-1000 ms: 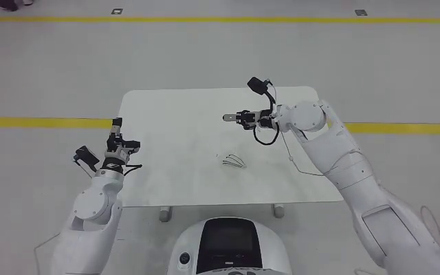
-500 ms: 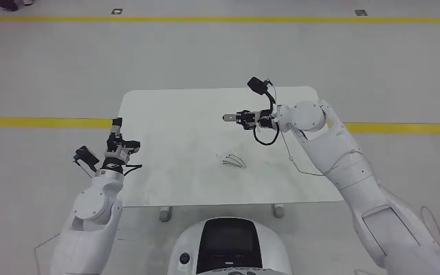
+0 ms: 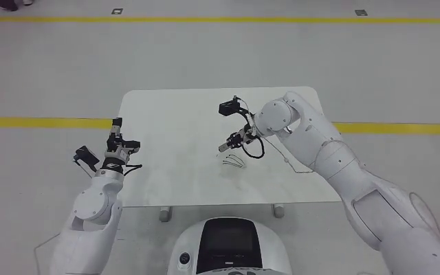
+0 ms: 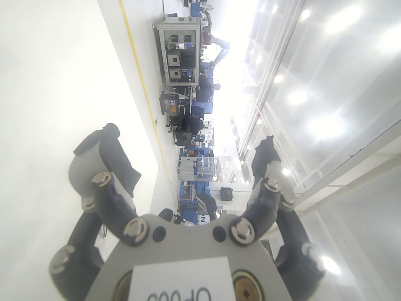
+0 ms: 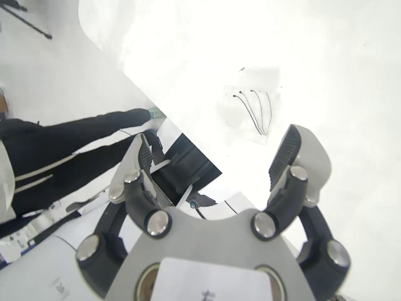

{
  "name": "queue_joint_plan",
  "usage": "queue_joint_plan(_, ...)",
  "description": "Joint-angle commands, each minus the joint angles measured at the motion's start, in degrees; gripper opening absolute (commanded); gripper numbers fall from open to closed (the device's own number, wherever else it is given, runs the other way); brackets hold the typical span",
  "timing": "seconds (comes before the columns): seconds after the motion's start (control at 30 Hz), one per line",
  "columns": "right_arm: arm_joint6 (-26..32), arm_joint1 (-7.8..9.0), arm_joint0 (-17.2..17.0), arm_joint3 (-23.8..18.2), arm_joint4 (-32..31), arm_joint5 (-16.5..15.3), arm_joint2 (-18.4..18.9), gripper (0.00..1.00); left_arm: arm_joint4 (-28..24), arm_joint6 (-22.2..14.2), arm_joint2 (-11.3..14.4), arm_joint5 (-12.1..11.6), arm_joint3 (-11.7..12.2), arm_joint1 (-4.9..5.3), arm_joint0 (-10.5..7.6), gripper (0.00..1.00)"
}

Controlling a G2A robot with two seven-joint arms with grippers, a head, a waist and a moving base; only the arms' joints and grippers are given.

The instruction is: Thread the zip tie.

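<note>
Here, zip ties [image 3: 234, 162] on table [image 3: 172, 158] near right hand [image 3: 224, 146].

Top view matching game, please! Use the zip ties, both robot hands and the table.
1 zip ties
2 right hand
3 left hand
4 table

A open, at the table's edge
B white, rounded corners
C open, close to the zip ties
D lying bunched on the table

Pairs: 1-D, 2-C, 3-A, 4-B
</note>
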Motion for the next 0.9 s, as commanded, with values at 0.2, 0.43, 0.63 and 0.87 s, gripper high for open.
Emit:
queue_joint_plan(0.2, -0.07, 0.02, -0.07, -0.79, -0.86, -0.53, -0.24, 1.0, 0.0, 0.0, 0.0, 0.0, 0.0, 0.0, 0.0, 1.0)
queue_joint_plan(0.43, 0.91, -2.1, 2.09, 0.42, -4.52, -5.12, -5.57, 1.0, 0.0, 0.0, 0.0, 0.0, 0.0, 0.0, 0.0, 1.0)
queue_joint_plan(0.63, 0.11, -6.56, 4.69, 7.56, -5.1, -8.16, -12.27, 1.0, 0.0, 0.0, 0.0, 0.0, 0.0, 0.0, 0.0, 1.0)
queue_joint_plan(0.87, -0.1, -8.11, 5.7, 10.03, -5.09, -10.03, -13.94, 1.0, 0.0, 0.0, 0.0, 0.0, 0.0, 0.0, 0.0, 1.0)
